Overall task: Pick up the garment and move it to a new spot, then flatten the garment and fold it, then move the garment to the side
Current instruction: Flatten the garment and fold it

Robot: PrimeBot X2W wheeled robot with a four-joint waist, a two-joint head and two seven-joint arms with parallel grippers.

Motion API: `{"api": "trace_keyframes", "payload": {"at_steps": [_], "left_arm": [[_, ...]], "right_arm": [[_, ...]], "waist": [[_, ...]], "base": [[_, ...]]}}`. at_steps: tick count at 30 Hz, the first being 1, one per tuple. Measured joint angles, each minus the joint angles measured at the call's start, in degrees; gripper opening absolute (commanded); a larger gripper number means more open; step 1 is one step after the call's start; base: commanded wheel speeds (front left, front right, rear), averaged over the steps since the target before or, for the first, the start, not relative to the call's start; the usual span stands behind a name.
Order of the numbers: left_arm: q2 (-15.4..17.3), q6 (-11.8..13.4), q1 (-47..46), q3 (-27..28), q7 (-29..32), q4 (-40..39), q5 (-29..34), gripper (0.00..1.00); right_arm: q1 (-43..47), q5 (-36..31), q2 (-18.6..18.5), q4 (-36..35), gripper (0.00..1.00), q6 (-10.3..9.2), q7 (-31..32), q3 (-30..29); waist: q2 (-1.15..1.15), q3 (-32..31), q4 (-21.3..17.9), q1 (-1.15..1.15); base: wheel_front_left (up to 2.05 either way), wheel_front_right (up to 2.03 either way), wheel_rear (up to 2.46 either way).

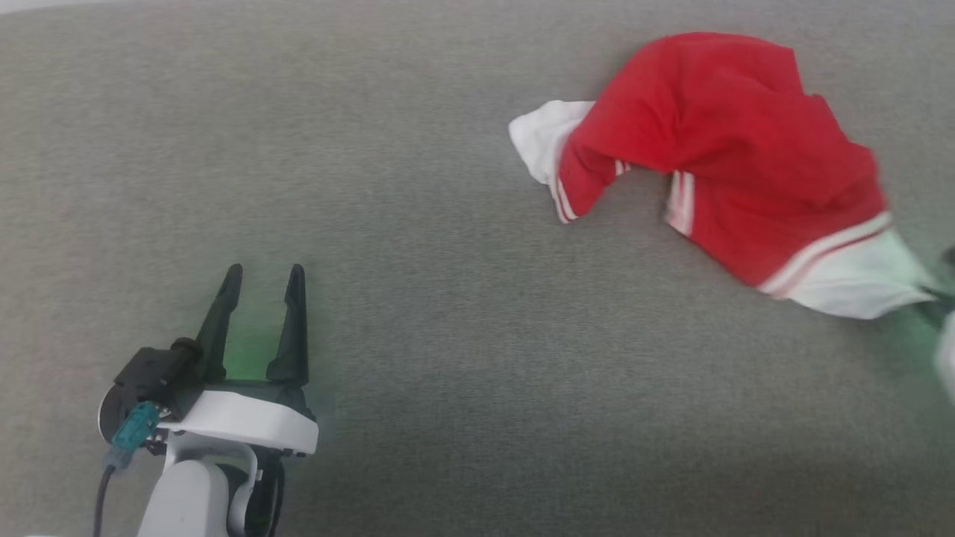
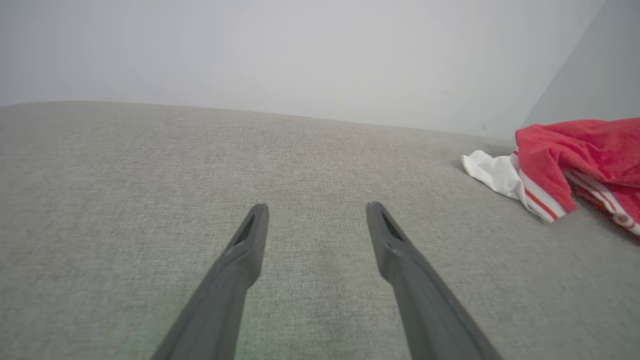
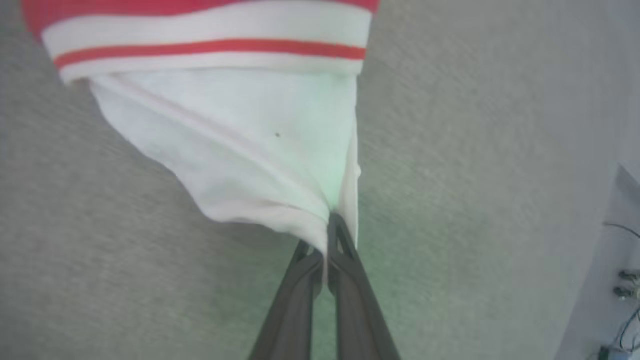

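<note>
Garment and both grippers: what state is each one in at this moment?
garment: crumpled, not flattened or folded, one white end pinched.
right gripper: shut on the garment's white end.
left gripper: open, empty, over the grey surface, well apart from the garment.

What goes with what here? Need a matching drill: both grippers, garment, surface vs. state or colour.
1 left gripper
2 right gripper
3 garment
4 fabric surface

A grey
B crumpled, red and white
C open, holding nothing
D shut on the garment

Pairs: 1-C, 2-D, 3-B, 4-A
</note>
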Motion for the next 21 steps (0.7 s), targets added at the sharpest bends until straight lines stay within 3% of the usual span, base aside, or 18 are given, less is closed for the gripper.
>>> {"api": "trace_keyframes", "payload": {"at_steps": [8,15,16,17,18,21], "left_arm": [[1.54,-0.01,-1.39,-0.65,-0.01,-0.23,0.0,1.0],[3.1,-0.01,-2.32,-1.15,0.0,-0.25,-0.22,1.0],[3.65,-0.01,-2.49,-1.34,0.0,-0.34,-0.41,1.0],[4.32,-0.01,-2.82,-1.78,0.0,-0.51,-0.44,1.0],[5.19,-0.01,-3.38,-2.36,0.0,-0.85,-0.47,1.0],[9.07,-0.01,-5.72,-5.11,0.0,-2.02,-0.64,1.0]], "right_arm": [[5.04,-1.35,0.63,10.17,0.0,-0.01,-4.47,-13.1],[5.76,-4.47,3.2,16.13,0.0,-0.01,-8.29,-17.7],[5.61,-4.56,4.19,16.25,0.14,-0.01,-9.51,-17.94],[5.36,-4.66,5.24,16.36,0.43,-0.01,-10.66,-18.23],[5.09,-5.1,6.22,16.47,0.98,0.0,-11.91,-18.48],[4.88,-6.61,8.05,17.2,1.0,-0.01,-16.05,-20.63]], "waist": [[0.0,2.18,-2.07,0.0],[0.0,3.04,-2.0,0.0],[0.0,2.99,-2.17,0.0],[0.0,2.86,-2.39,0.0],[0.0,2.68,-2.63,0.0],[0.0,2.02,-3.67,-0.01]], "base": [[0.0,0.0,0.0],[0.0,0.0,0.0],[0.0,0.0,0.0],[0.0,0.0,0.0],[0.0,0.0,0.0],[0.0,0.0,0.0]]}}
